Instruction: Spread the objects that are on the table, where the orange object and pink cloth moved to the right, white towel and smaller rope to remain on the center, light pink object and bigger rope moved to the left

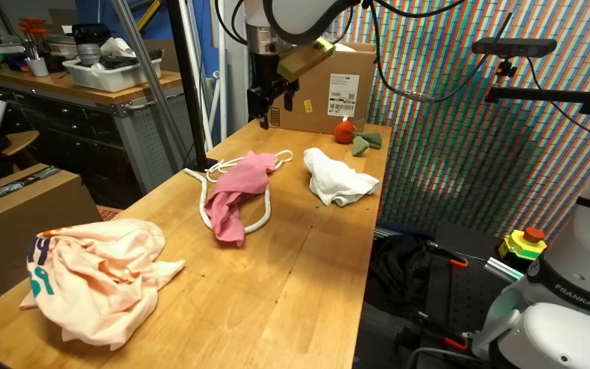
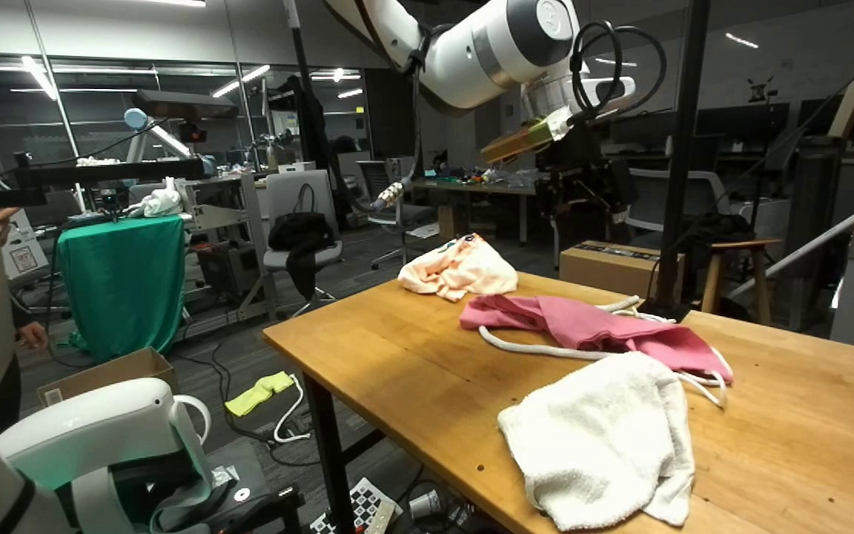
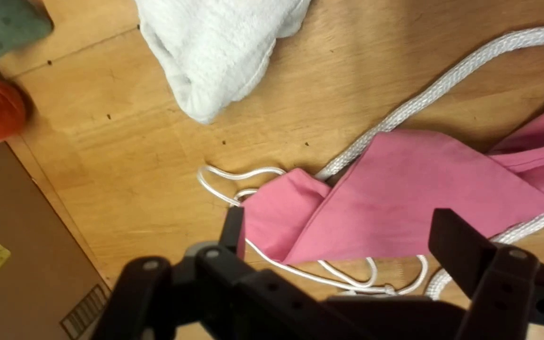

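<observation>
Robotics lab: robot arm above the gripper, red stop button well apart from it, office chairs beyond.

Pink cloth, white towel, orange object partly green

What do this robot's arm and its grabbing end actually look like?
The arm is white and rounded, with looping black cables and a black band low down lettered FRANKA EMIKA. A yellowish block sits just above the gripper, which is black with two blocky fingers.
</observation>
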